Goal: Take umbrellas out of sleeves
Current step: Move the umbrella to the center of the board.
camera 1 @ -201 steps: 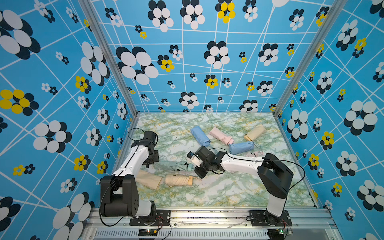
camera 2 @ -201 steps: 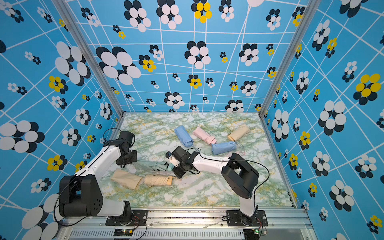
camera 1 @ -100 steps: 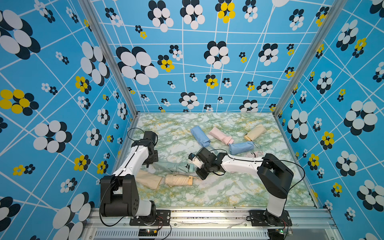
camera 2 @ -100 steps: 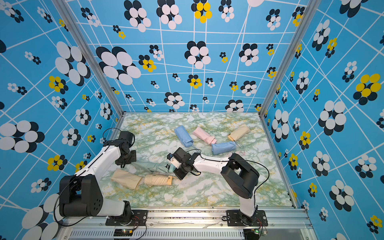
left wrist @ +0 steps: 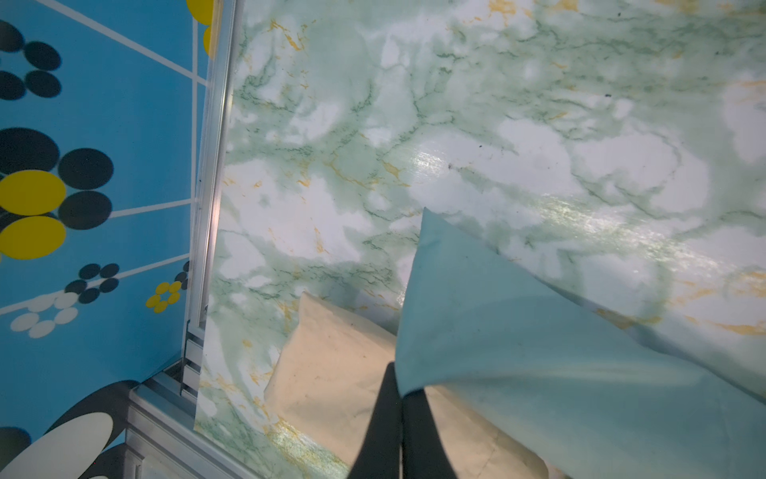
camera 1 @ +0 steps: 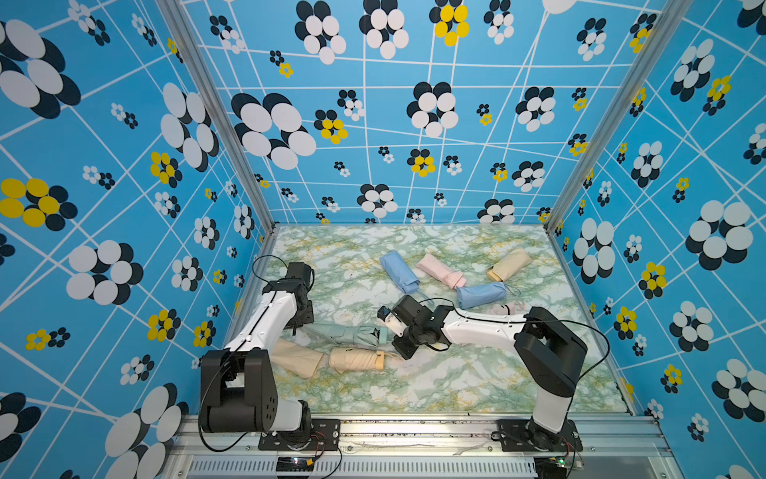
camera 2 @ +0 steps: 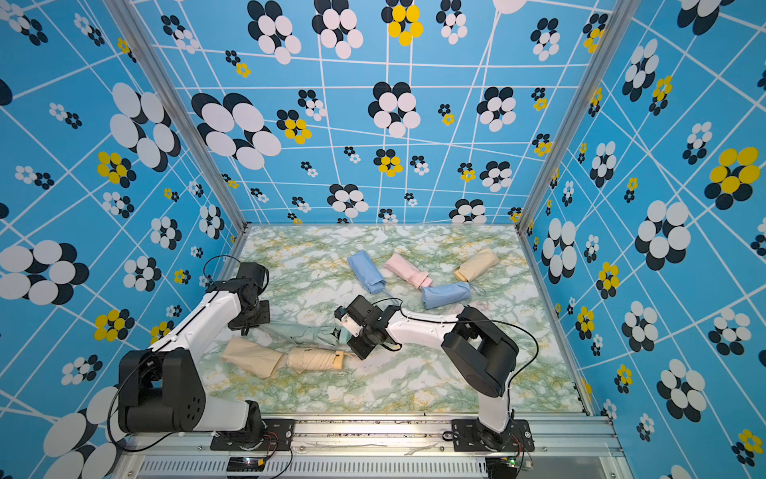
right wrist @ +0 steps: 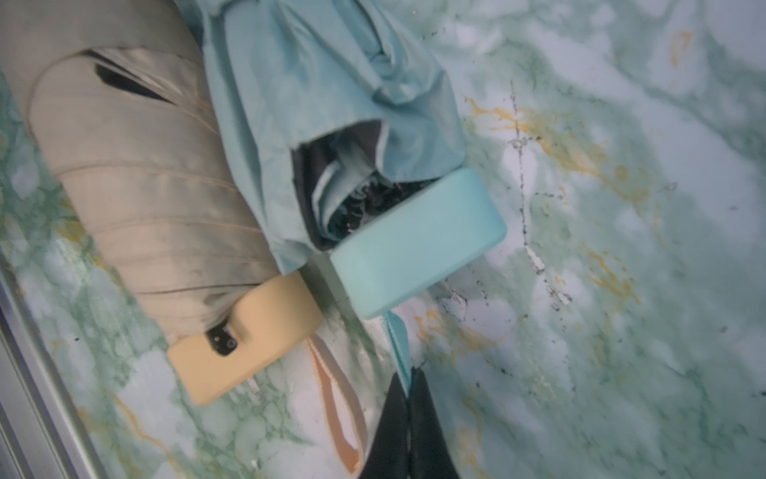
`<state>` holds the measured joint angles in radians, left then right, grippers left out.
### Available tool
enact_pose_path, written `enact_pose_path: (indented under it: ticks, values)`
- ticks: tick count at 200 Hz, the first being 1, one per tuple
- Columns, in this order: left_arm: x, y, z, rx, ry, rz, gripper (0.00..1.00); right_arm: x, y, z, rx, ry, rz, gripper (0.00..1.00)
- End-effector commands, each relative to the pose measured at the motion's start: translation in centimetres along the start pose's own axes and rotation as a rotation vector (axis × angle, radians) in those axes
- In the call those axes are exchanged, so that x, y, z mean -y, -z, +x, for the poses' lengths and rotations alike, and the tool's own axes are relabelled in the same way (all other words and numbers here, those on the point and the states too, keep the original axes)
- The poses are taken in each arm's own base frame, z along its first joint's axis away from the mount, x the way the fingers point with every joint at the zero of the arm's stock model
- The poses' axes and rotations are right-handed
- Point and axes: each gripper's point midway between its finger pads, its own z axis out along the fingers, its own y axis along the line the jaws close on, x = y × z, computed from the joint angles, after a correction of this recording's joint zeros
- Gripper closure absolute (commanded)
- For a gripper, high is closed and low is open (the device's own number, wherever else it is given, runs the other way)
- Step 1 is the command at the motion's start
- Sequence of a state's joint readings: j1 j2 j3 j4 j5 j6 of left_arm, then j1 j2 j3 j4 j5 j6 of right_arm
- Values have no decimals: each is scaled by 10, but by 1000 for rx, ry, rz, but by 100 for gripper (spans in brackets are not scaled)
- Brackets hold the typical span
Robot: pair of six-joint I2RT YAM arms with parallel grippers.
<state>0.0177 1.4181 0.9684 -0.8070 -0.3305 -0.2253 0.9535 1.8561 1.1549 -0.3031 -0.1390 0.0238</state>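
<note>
Right wrist view: right jaws?
— Pinched together on the cord (right wrist: 396, 344) of the mint umbrella (right wrist: 414, 240), which touches the beige umbrella (right wrist: 157, 186).
Left jaws?
— Clamped on the mint sleeve (left wrist: 539, 352), just above the empty beige sleeve.

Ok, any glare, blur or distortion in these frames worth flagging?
Left wrist view: bright glare streaks on the table, mint sleeve edge crisp; right wrist view: soft throughout, beige umbrella pleats smeared, mint umbrella handle clearer; both top views: evenly lit, sharp, walls splayed by the wide lens.
</note>
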Motion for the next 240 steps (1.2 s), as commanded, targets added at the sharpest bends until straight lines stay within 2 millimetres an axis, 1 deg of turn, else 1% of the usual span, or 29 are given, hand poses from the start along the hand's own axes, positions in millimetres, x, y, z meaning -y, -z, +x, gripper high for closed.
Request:
enact_pose_path:
  ticks: [1, 98, 162, 240]
  values:
    - [-11, 4, 0, 31, 30, -51, 100, 2, 10, 3, -4, -11, 17, 100]
    - [-28, 5, -1, 45, 46, -154, 100, 3, 9, 6, -9, -10, 25, 100]
    - [-32, 1, 0, 29, 42, -192, 100, 5, 11, 7, -11, -8, 37, 100]
    - [-40, 2, 0, 30, 56, -236, 100, 6, 10, 8, -17, -8, 42, 100]
